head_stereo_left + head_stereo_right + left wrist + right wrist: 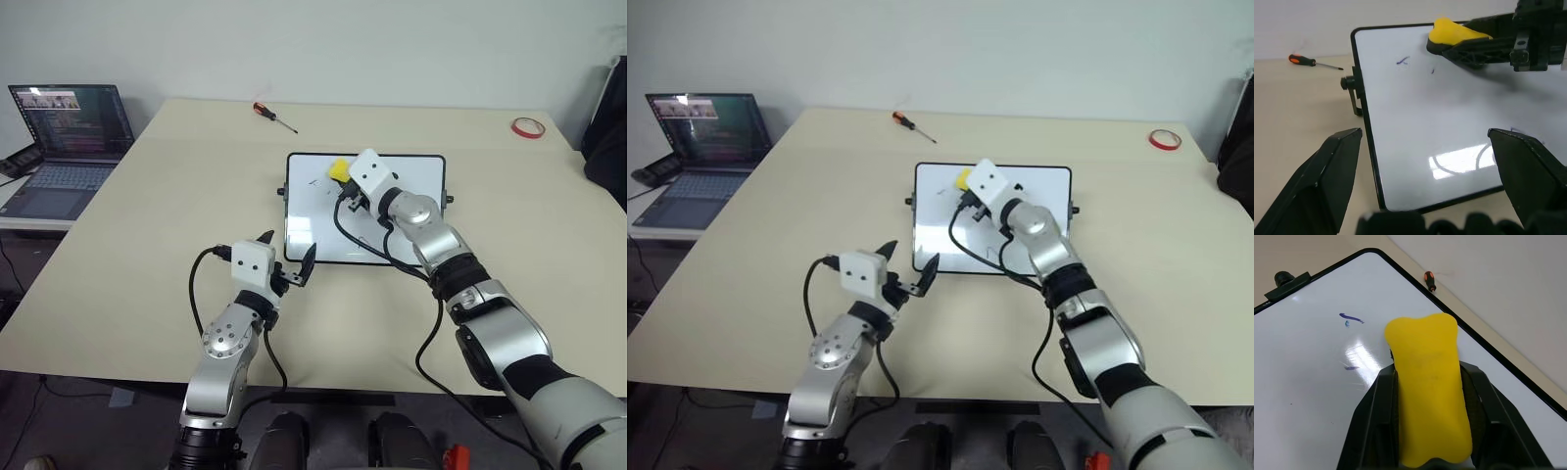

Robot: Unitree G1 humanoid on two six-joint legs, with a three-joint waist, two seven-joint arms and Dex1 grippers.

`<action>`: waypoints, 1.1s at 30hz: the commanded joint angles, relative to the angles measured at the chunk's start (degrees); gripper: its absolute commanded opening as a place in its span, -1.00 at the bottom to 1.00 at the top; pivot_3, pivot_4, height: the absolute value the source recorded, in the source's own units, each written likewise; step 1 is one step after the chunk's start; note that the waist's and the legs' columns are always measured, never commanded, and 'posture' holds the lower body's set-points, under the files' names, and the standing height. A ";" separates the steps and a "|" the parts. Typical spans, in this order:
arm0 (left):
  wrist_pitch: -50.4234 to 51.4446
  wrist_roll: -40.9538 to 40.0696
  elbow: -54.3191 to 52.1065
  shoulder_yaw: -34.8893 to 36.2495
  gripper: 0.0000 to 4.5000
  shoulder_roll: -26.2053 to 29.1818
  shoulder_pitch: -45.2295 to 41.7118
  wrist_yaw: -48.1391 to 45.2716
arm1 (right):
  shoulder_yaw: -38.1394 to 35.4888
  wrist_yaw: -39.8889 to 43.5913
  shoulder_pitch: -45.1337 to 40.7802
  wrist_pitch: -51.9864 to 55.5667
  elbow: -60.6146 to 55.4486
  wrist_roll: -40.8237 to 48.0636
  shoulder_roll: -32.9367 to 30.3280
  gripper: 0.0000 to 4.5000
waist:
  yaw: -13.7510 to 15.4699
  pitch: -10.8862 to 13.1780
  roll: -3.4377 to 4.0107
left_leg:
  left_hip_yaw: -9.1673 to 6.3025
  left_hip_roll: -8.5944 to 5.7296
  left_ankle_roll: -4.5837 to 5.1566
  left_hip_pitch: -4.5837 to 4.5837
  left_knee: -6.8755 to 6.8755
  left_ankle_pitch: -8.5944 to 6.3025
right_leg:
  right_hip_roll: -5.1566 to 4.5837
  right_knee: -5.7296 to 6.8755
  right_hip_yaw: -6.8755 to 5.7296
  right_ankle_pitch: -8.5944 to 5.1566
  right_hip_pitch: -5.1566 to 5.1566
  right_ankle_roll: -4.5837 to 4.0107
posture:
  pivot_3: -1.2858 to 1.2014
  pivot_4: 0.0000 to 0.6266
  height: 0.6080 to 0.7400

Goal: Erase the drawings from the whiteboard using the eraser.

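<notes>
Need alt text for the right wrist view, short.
The right gripper is shut on the yellow eraser, held over the whiteboard near small blue pen marks. A screwdriver lies on the table beyond the board's black frame.

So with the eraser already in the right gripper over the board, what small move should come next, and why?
Probably slide the eraser sideways to the blue stroke and wipe across it. The right gripper is shut on the eraser above the whiteboard, and the stroke and a fainter smear beside the eraser remain unwiped. The left gripper hovers open at the board's near edge, clear of that path.
</notes>
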 commanded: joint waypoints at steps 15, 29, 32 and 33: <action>-0.85 -0.38 -2.23 -0.82 1.00 -0.20 -0.81 0.07 | 4.39 8.29 5.90 5.65 -6.57 -1.90 -0.67 -0.42 | -0.81 -0.07 0.08 | -0.16 0.04 0.00 0.29 0.02 0.02 | 0.00 -0.02 -0.24 0.03 0.34 -0.05 | 0.03 -0.52 1.00; -1.06 -0.26 -1.99 -0.84 1.00 -0.41 -1.14 0.31 | 3.09 -2.22 -4.80 -2.79 8.78 -2.85 2.50 -0.42 | -0.43 -0.06 0.11 | -0.31 0.01 0.00 0.34 -0.09 0.09 | -0.01 -0.09 -0.35 0.06 0.44 -0.12 | 0.03 -0.52 1.00; -1.11 -0.23 -1.88 -0.93 1.00 -0.50 -1.12 0.33 | 3.40 -0.86 -4.69 -3.34 8.85 -2.77 3.03 -0.42 | -0.48 -0.05 0.11 | -0.29 0.01 0.00 0.34 -0.09 0.08 | -0.01 -0.09 -0.34 0.06 0.44 -0.12 | 0.03 -0.52 1.00; -1.14 -0.19 -1.89 -1.01 1.00 -0.53 -1.06 0.34 | 3.53 -0.51 -4.73 -3.42 8.98 -2.81 3.30 -0.42 | -0.50 -0.05 0.11 | -0.29 0.01 0.00 0.35 -0.09 0.08 | -0.01 -0.09 -0.34 0.06 0.43 -0.12 | 0.03 -0.52 1.00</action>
